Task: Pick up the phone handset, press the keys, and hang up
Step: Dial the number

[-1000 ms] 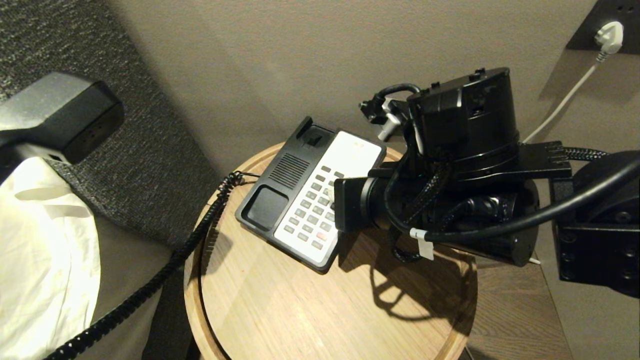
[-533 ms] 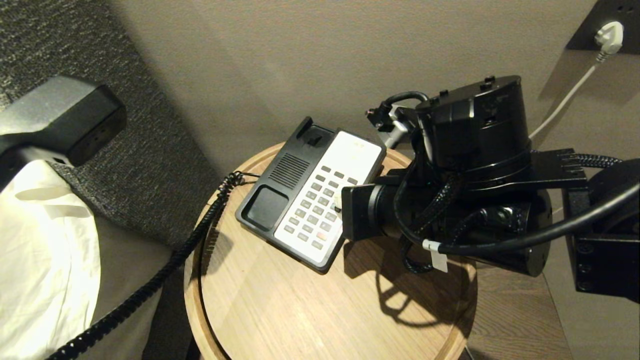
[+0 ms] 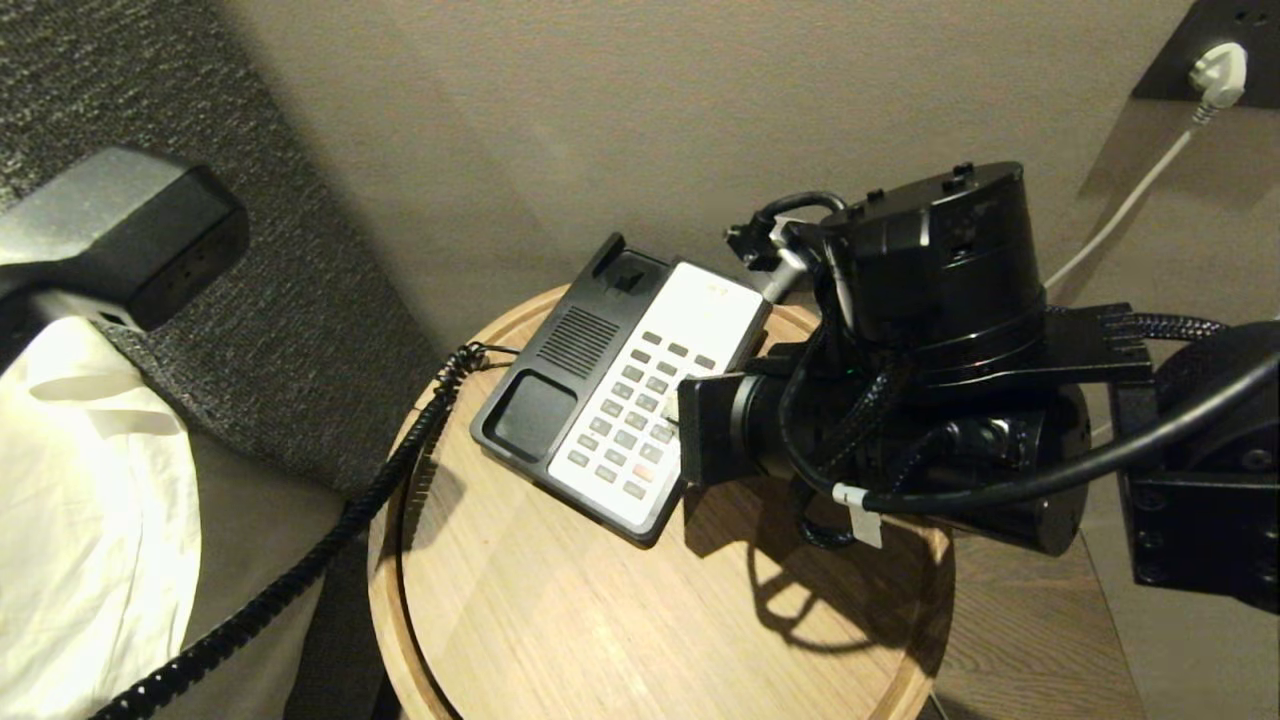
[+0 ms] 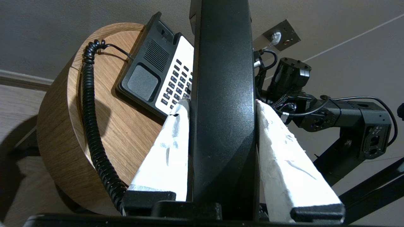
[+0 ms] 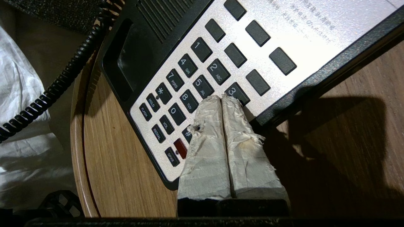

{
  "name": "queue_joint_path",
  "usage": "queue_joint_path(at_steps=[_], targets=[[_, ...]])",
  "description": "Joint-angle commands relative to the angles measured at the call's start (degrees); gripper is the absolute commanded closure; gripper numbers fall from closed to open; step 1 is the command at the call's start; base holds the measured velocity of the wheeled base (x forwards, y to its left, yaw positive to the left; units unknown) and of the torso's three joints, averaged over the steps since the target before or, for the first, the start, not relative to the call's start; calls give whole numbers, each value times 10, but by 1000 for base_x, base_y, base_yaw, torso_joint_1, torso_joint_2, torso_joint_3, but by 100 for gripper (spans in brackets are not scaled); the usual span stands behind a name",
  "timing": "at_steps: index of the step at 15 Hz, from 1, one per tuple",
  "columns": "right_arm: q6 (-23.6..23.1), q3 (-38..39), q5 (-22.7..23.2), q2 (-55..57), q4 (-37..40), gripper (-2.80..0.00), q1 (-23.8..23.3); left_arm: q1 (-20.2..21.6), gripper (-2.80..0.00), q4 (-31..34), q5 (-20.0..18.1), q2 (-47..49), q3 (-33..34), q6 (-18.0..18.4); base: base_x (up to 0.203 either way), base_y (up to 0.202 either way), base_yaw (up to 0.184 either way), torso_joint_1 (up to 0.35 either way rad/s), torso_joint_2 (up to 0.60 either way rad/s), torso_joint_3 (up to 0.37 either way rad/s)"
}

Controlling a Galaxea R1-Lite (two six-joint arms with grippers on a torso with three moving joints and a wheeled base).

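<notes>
Left gripper (image 4: 222, 104) clamping phone handset (image 4: 222, 94); right gripper (image 5: 222, 98) pinched together at keys "5 JKL", "3"

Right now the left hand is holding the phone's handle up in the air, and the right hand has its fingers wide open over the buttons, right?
Not quite. The right hand has its fingers shut together, tips at the buttons, as the right wrist view shows. The left hand does hold the handset up, off the phone.

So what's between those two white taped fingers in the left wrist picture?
The phone handset: the left gripper is clamped on it, one padded finger on each side, held off the table, shown in the left wrist view.
</notes>
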Motion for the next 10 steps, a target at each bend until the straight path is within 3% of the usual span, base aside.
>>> queue_joint_path(at_steps=[1, 10], targets=[[1, -1, -1, 6, -1, 0, 0, 0, 0, 0, 0, 1, -1, -2, 0, 0, 0, 0, 0, 0], [1, -2, -1, 10, -3, 0, 0, 0, 0, 0, 0, -1, -1, -2, 0, 0, 0, 0, 0, 0]])
